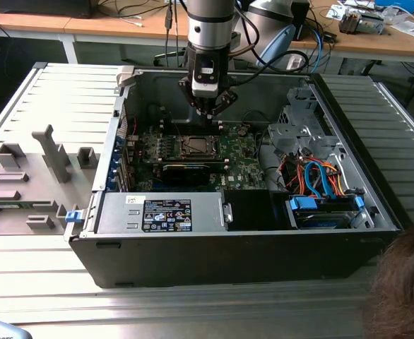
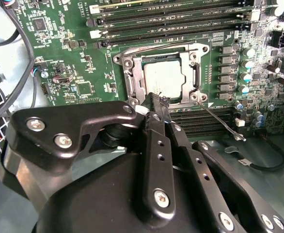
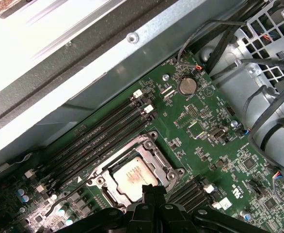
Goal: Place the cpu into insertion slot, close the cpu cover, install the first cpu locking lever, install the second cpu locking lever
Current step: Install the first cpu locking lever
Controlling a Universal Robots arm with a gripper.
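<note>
Hovering over the socket, the gripper [image 2: 154, 99] has its jaws drawn together, holding nothing visible. The cpu [image 2: 165, 77] sits in the slot [image 2: 132, 77] just ahead of the tips, the cover [image 2: 196, 73] down around it. Both levers stand unlatched; judged step: press the one beside the jaws squarely under its hook.

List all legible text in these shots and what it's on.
No text can be read.
Black label on the power supply: print too small to read.
White sticker beside it: too small to read.
White markings on the green circuit board, in both wrist views: too small and blurred to read.
</note>
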